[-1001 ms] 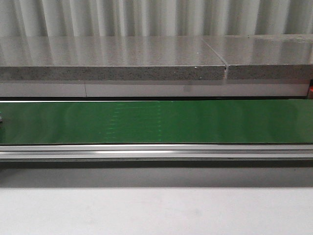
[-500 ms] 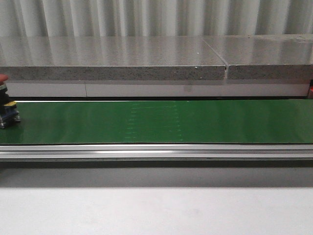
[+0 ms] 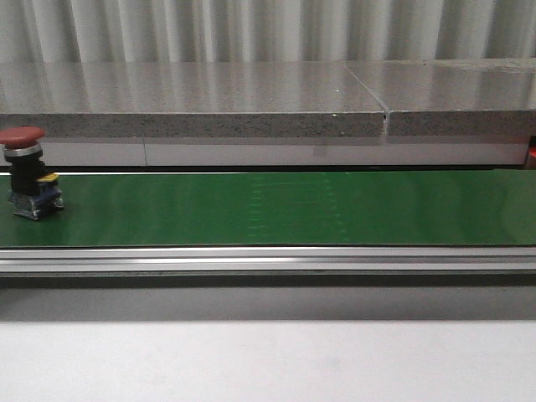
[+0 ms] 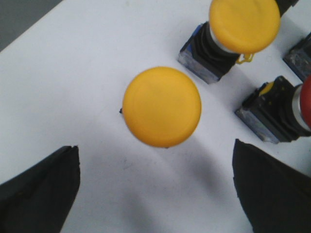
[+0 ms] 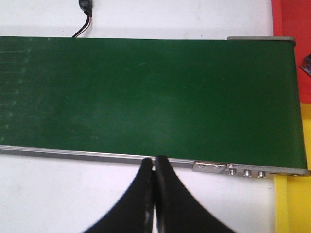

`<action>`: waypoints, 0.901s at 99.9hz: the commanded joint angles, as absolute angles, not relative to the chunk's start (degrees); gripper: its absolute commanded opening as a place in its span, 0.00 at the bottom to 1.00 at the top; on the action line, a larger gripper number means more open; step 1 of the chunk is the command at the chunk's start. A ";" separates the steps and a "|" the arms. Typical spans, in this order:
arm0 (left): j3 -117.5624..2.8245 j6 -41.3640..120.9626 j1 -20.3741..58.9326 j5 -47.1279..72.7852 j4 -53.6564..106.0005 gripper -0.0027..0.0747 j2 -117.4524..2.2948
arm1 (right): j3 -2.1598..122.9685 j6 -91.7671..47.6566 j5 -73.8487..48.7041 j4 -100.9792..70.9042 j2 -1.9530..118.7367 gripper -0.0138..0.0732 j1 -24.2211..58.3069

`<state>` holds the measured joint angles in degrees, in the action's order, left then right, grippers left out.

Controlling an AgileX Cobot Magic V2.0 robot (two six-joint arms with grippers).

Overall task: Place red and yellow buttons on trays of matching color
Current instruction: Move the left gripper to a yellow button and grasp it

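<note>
Green conveyor belt runs across the front view, a red button standing upright at its far left end. On the white table, two yellow buttons sit apart, another dark-based button just beside them.

A red button has ridden in from the left end of the green belt. It was out of sight at first, then half showing at the edge, and now stands fully in view, upright.
</note>
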<state>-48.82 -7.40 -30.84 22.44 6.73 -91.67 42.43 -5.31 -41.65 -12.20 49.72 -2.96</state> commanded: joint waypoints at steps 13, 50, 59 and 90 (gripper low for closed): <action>-54.36 -8.06 -30.74 19.88 6.11 0.82 -93.91 | 43.96 -5.90 -38.52 -12.49 49.01 0.08 -2.91; -59.49 -7.96 -30.74 20.13 5.62 0.82 -99.08 | 43.96 -5.90 -38.52 -12.49 49.01 0.08 -2.91; -59.99 -7.96 -30.74 19.65 5.62 0.82 -99.46 | 43.96 -5.90 -38.52 -12.49 49.01 0.08 -2.91; -61.58 -7.96 -30.74 19.63 5.62 0.82 -99.61 | 43.96 -5.90 -38.52 -12.49 49.01 0.08 -2.91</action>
